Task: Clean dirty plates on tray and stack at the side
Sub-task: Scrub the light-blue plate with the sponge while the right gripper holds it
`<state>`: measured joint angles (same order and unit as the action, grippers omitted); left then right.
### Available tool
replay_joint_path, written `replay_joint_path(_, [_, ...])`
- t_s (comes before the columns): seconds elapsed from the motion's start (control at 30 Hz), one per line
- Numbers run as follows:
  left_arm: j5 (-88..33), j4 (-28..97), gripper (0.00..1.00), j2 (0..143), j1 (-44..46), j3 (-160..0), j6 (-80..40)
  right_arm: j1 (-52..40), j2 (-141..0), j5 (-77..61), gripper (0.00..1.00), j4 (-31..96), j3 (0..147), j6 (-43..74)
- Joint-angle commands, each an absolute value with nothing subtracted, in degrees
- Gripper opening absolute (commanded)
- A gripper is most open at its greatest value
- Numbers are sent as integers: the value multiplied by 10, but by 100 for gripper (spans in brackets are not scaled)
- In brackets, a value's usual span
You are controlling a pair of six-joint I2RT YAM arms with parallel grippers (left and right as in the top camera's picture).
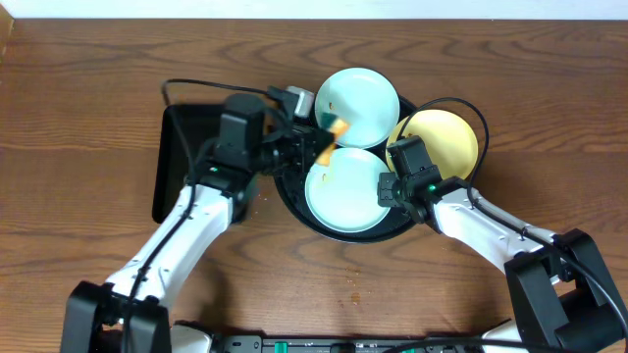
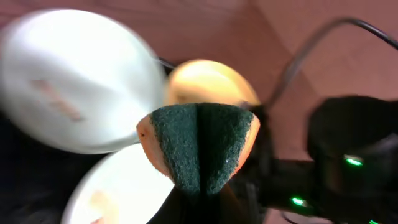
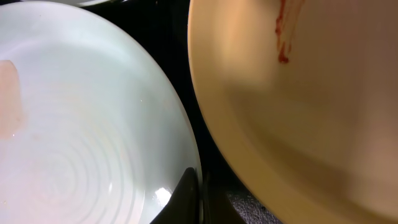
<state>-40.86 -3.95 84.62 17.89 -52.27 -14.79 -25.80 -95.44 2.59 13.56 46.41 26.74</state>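
Green sponge [image 2: 199, 146]: my left gripper [image 1: 317, 145] clamps it.
Right gripper [image 1: 386, 186]: at mint plate [image 1: 343, 194]; its jaws are shut.

Soft, even light; left wrist view blurred.
The overhead view is sharp, with faint shadows on the tabletop [image 1: 98, 78]. The left wrist view is smeared, perhaps by motion; the mint plate [image 3: 93, 124] shows a small glare near its rim.

Your right fingers [image 3: 186, 196]: mint plate [image 3: 81, 124] tight one side, yellow plate [image 3: 298, 112] other; only narrow tray [image 3: 180, 56] strip ahead.
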Motion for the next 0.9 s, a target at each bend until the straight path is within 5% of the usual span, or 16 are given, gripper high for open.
replay_joint_path(0.0, [-349,-13,7,854,165,-528,-144,-263,-959,38,1,135,462,274])
replay_joint_path(0.5, [-406,171,7,916,229,-550,-241,-263,-959,38,1,135,462,274])
replay_joint_path(0.73, [-220,488,7,955,262,-771,-209,-263,-959,38,1,134,462,274])
replay_joint_path(0.87, [-220,600,7,1006,281,-869,-197,-263,-958,38,1,134,462,274])
